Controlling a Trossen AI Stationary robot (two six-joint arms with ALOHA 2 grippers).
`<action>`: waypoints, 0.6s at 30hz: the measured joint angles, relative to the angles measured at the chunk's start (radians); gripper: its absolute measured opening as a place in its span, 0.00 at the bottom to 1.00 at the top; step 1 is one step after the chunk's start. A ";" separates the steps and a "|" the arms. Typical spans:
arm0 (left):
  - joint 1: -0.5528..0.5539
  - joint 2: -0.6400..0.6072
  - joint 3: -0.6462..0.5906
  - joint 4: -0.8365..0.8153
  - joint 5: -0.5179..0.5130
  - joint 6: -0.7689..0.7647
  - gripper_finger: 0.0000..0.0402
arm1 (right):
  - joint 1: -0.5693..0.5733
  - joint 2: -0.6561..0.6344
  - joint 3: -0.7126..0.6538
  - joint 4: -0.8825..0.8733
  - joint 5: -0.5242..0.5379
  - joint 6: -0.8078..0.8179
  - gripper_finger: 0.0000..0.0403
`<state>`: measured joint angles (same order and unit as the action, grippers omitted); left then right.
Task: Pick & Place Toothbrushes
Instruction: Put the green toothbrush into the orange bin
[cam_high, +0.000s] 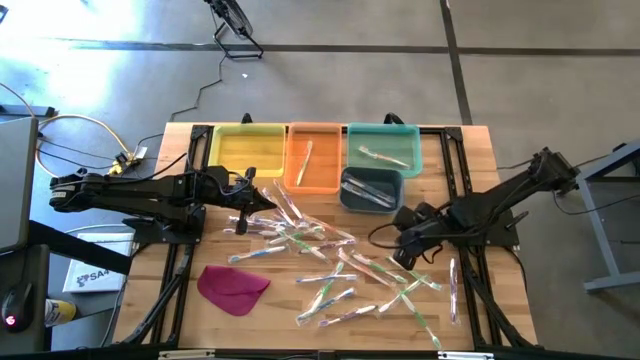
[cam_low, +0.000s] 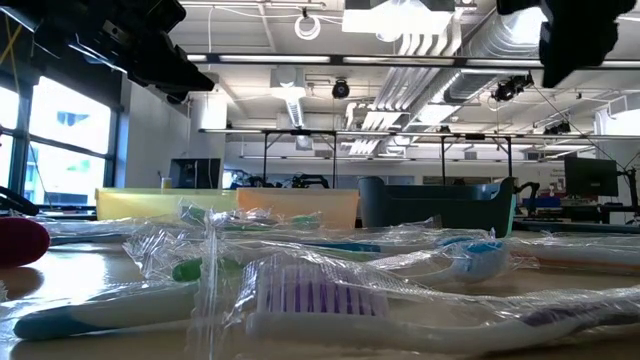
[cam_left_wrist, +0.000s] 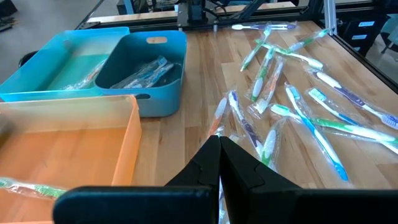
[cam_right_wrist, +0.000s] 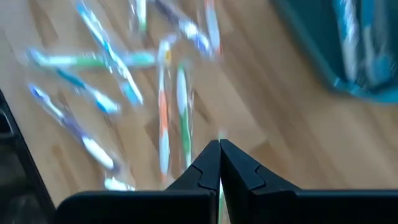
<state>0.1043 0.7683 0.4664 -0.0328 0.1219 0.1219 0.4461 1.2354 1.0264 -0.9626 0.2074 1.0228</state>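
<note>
Wooden table (cam_high: 180, 290) edge beside toothbrushes (cam_high: 330, 262)

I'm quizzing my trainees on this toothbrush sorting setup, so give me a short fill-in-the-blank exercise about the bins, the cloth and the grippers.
1. The bin between the yellow bin and the teal bin is coloured ____.
2. The small dark blue bin holds wrapped ____.
3. The magenta cloth lies on the table nearer the ____ gripper.
4. The left gripper and the right gripper both have their fingers ____.

Missing words: orange; toothbrushes; left; shut
</note>
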 joint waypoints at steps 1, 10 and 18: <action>0.000 0.000 0.000 0.000 0.000 0.000 0.00 | 0.000 0.012 0.000 -0.009 -0.022 0.010 0.00; 0.000 0.000 0.000 0.000 0.000 0.000 0.00 | 0.042 0.118 0.000 -0.068 -0.218 0.112 0.00; 0.000 0.000 0.000 0.000 0.000 0.002 0.00 | 0.105 0.143 -0.001 -0.070 -0.259 0.217 0.00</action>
<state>0.1043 0.7685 0.4664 -0.0326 0.1219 0.1238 0.5512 1.3779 1.0256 -1.0325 -0.0518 1.2399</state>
